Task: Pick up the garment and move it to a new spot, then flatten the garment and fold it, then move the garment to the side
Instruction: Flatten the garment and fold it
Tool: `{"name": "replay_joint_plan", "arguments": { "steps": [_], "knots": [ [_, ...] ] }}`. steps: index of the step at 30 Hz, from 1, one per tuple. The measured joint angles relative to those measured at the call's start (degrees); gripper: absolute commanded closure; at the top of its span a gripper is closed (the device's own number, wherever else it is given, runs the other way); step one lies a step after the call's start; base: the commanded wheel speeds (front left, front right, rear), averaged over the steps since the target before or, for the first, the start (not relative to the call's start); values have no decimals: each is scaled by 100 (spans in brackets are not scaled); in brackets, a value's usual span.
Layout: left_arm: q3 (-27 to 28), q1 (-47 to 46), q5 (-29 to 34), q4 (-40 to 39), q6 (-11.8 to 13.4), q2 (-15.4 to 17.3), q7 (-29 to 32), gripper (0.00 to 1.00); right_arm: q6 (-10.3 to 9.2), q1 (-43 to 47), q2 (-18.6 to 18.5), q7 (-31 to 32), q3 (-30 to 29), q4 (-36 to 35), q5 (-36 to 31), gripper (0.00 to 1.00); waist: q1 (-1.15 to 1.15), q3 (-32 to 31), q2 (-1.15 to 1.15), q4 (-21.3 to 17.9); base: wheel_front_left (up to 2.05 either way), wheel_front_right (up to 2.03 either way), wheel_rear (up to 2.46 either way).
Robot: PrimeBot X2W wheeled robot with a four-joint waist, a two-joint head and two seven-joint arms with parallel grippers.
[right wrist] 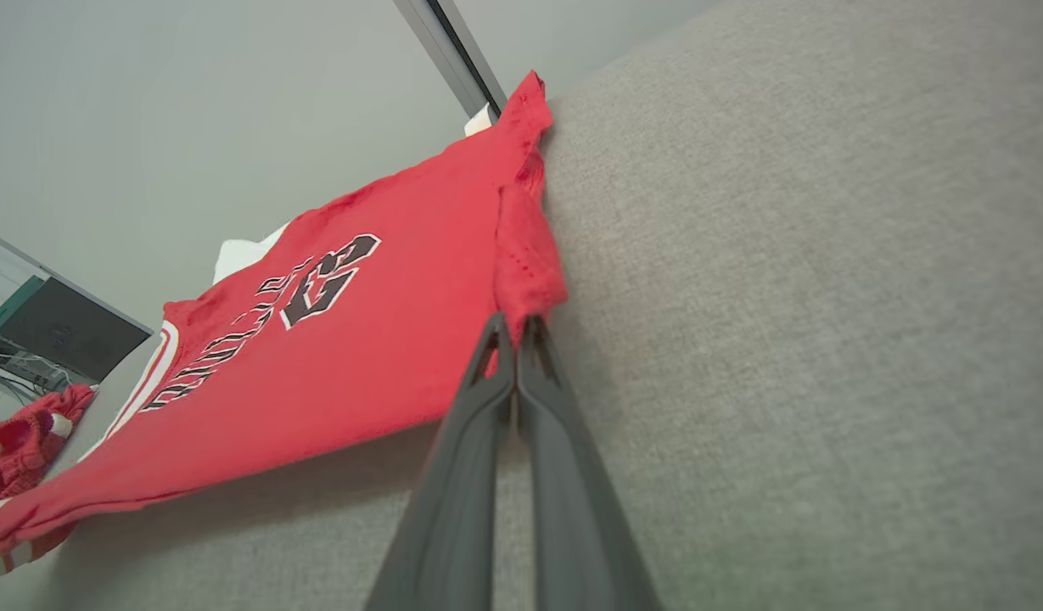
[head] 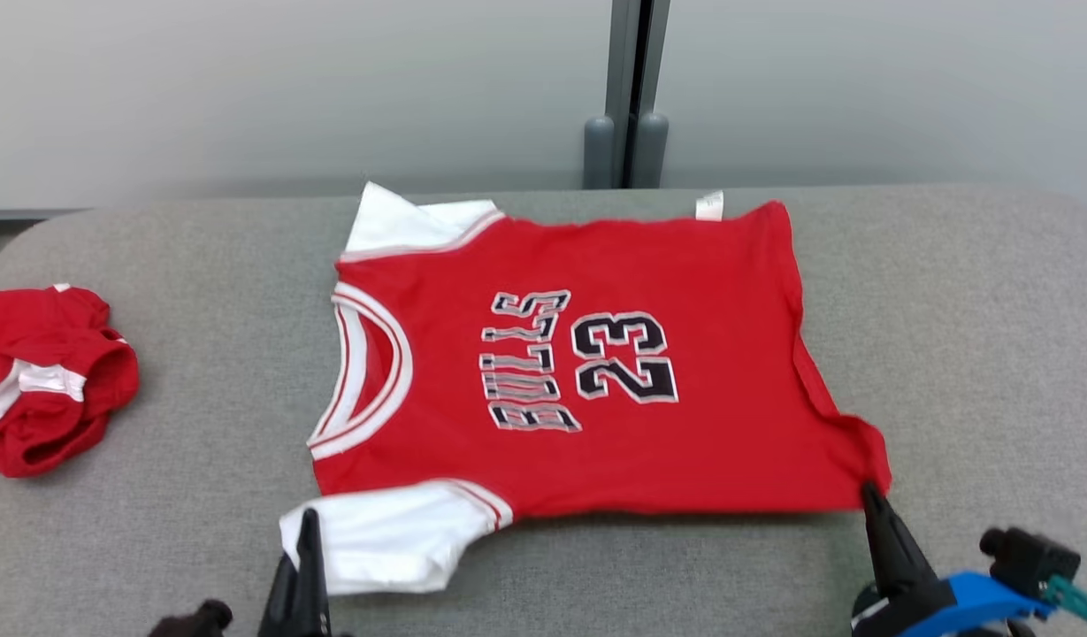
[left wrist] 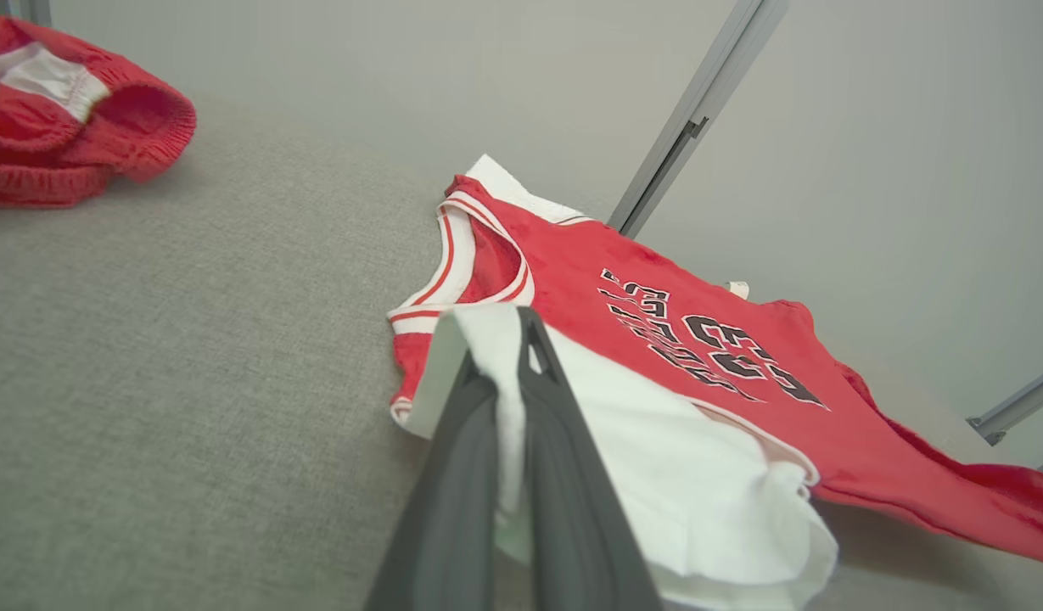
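The garment (head: 587,363) is a red jersey with white sleeves and a black "23", spread flat on the grey table with its collar to the left. My left gripper (head: 309,522) is shut on the near white sleeve (left wrist: 657,441), whose cloth runs between the fingers (left wrist: 453,458) in the left wrist view. My right gripper (head: 868,492) is shut on the near right hem corner of the garment (right wrist: 525,280), lifting that edge slightly off the table. The garment's far edge lies near the table's back edge.
A crumpled red and white pair of shorts (head: 43,376) lies at the table's left edge. The grey padded table (head: 968,354) has bare room on the right and front. A pale wall with a grey post (head: 630,88) stands behind.
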Motion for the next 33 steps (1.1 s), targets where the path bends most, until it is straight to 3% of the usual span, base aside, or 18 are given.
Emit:
{"name": "replay_joint_plan", "arguments": {
  "steps": [8, 14, 33],
  "knots": [
    [-93, 769, 34, -282, 130, -63, 0, 100, 0, 966, 88, 176, -312, -430, -190, 100, 1, -178, 0, 5, 0, 0, 0],
    [-208, 821, 47, -274, 143, -63, 4, 100, 0, 1081, 221, 414, -516, -702, -358, 100, 2, -175, 2, -58, 0, 0, 0],
    [-436, -708, 200, 541, -109, 468, 394, 100, 0, 109, 366, 957, -612, -481, -845, 100, 2, 97, 3, -229, 0, 0, 0]
  ]
}}
